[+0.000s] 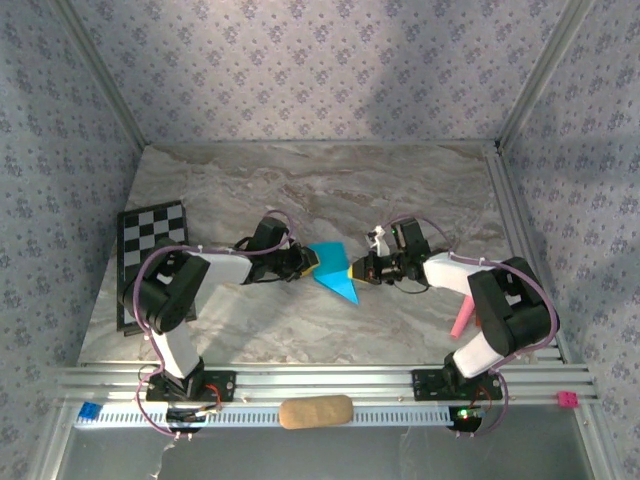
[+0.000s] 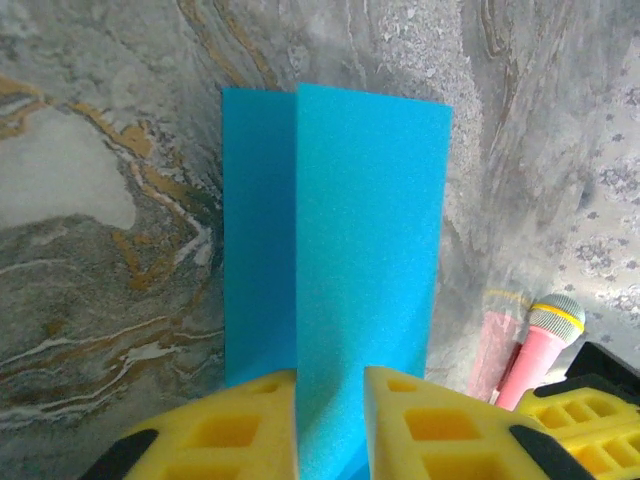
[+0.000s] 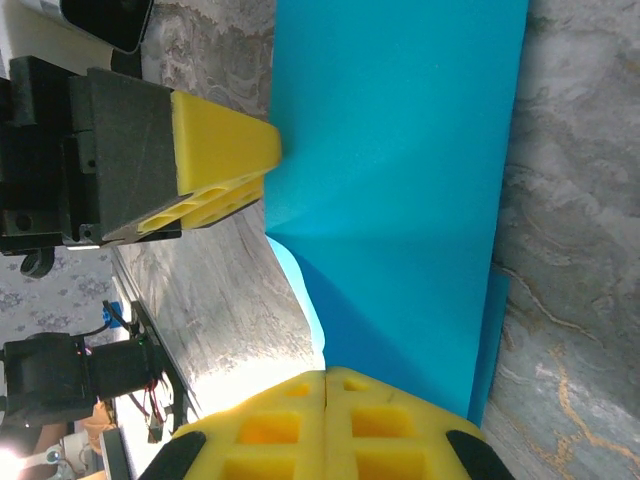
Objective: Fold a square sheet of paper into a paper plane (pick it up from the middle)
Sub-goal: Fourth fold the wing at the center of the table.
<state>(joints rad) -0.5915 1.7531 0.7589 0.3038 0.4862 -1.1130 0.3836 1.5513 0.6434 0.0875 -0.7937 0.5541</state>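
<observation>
At centre of table: square sheet of paper. right gripper clamped shut on its 3 o'clock edge as anchor; left gripper, jaws narrowly apart, astride 9 o'clock edge, likely for creasing.

Tip to tip, left arm and right arm; left jaws narrowly apart, right jaws together.

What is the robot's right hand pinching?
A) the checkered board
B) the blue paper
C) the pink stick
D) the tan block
B: the right hand has its yellow fingers shut on the edge of the blue paper, while the pink stick lies off to the side.
</observation>
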